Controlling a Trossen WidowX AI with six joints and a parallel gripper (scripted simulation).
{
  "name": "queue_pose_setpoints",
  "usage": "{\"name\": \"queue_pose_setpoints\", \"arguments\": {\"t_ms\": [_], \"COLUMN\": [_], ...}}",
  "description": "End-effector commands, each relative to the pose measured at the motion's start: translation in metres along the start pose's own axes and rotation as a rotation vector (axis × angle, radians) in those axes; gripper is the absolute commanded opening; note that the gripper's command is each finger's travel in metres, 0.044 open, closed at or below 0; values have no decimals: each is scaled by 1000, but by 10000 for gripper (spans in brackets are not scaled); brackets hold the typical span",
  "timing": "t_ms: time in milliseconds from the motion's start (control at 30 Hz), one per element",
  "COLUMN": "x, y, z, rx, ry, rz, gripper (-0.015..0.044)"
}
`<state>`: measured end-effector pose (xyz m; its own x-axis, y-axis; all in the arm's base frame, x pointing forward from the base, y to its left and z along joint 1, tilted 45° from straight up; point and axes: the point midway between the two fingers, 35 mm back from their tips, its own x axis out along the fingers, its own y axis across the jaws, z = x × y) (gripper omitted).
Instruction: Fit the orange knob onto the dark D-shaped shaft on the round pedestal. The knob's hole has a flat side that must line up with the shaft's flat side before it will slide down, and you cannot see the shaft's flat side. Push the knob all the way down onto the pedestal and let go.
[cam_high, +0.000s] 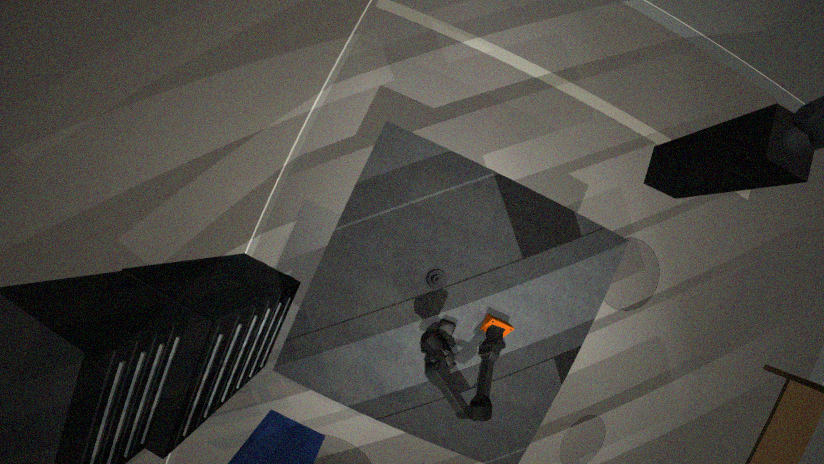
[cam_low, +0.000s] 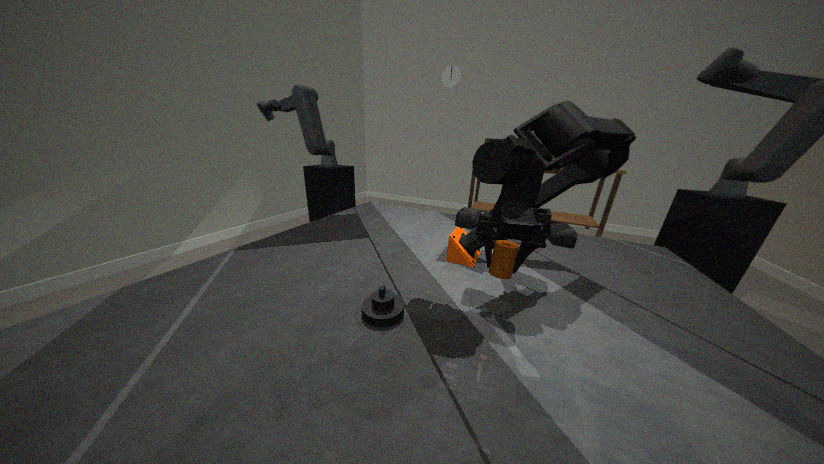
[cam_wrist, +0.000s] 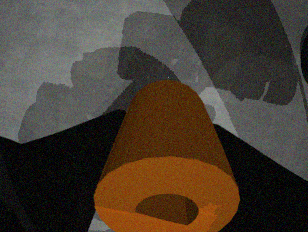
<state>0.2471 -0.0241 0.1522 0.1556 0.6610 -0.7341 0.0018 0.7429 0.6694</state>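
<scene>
The orange knob (cam_low: 503, 260) (cam_wrist: 167, 132) is an upright cylinder, raised above the table. My gripper (cam_low: 505, 251) (cam_wrist: 166, 125) is shut on it, one finger on each side. In the wrist view the hole in its top is D-shaped, with the flat side along the hole's lower edge. The dark round pedestal (cam_high: 429, 278) (cam_low: 369, 317) stands on the table, to the left of the gripper in the exterior view and apart from the knob. Its thin shaft (cam_low: 381, 291) points up, bare. The shaft's flat side cannot be made out. In the top view the arm hides the knob.
An orange bracket (cam_high: 498, 326) (cam_low: 459, 250) is at the arm's base, behind and left of the knob in the exterior view. The grey table (cam_high: 438, 224) (cam_low: 259, 368) carries broad shadows. Other arms on black stands (cam_low: 329, 193) and a wooden shelf (cam_low: 576, 219) are beyond it.
</scene>
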Motion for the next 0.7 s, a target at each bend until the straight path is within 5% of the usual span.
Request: {"name": "queue_pose_setpoints", "arguments": {"t_ms": [0, 667], "x": [-29, -36], "y": [2, -26], "z": [-3, 15], "rx": [-17, -11], "ry": [-25, -14], "rz": [-19, -17], "gripper": [0, 0]}}
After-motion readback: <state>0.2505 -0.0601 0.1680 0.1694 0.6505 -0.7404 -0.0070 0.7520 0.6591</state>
